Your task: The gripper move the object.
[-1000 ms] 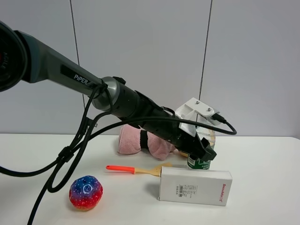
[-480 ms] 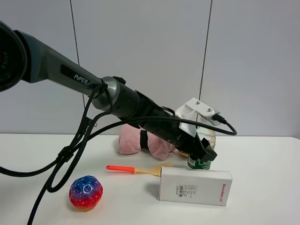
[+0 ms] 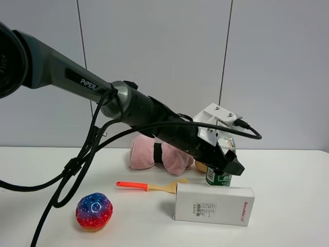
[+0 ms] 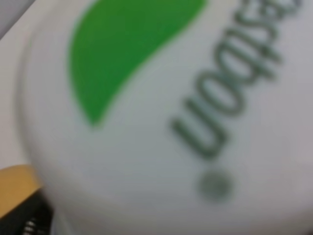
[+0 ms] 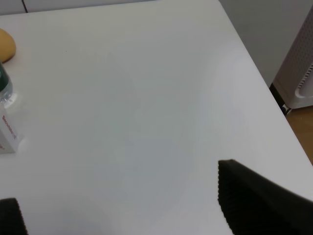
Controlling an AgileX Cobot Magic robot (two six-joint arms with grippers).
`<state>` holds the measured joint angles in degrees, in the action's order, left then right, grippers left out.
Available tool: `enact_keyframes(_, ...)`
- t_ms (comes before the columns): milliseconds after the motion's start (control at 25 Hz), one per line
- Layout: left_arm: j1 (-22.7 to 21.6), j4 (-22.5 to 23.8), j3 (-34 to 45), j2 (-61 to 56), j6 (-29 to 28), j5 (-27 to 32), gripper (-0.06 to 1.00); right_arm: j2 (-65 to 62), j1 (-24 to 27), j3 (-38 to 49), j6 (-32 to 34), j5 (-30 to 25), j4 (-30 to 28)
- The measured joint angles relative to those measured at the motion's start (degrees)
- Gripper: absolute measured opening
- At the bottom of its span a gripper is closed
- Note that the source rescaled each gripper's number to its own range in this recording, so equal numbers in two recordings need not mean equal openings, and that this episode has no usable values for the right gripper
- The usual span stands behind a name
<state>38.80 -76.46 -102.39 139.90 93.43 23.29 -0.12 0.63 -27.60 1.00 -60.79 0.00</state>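
The clear water bottle (image 3: 220, 178) with a green label stands on the white table (image 3: 288, 175) behind a white box. My left gripper (image 3: 231, 164), black pointed jaws under a white mount, reaches across and covers the bottle's upper part; its cap is hidden in the high view. The left wrist view is filled by the blurred white cap (image 4: 171, 122) with a green mark and lettering, so only part of one jaw shows at the lower left. My right gripper (image 5: 117, 196) hovers open and empty over bare table, far from the bottle (image 5: 4, 88).
A white rectangular box (image 3: 213, 204) lies in front of the bottle. A brush with a red handle (image 3: 134, 185), a colourful ball (image 3: 94, 211), a pink rolled towel (image 3: 146, 153) and an orange object (image 3: 201, 167) lie nearby. Black cables (image 3: 77, 164) hang over the table's left.
My left gripper has shifted slightly up and to the right over the bottle. The bottle stands at the same spot.
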Motion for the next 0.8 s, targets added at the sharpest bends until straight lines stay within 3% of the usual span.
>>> enact_keyframes(240, 0.00, 5.48, 0.00, -6.57, -5.19, 1.95, 0.65, 0.00, 0.00, 0.00, 0.00, 0.00, 0.00)
enact_keyframes(520, 0.00, 9.07, 0.00, -17.80, -11.51, 2.63, 0.94, 0.00, 0.00, 0.00, 0.00, 0.00, 0.00)
enact_keyframes(680, -0.51, 12.42, 0.00, -23.61, -14.96, 3.27, 0.99, 0.00, 0.00, 0.00, 0.00, 0.00, 0.00)
enact_keyframes(800, -2.14, 17.54, 0.00, -28.24, -21.47, 3.76, 1.00, 0.00, 0.00, 0.00, 0.00, 0.00, 0.00)
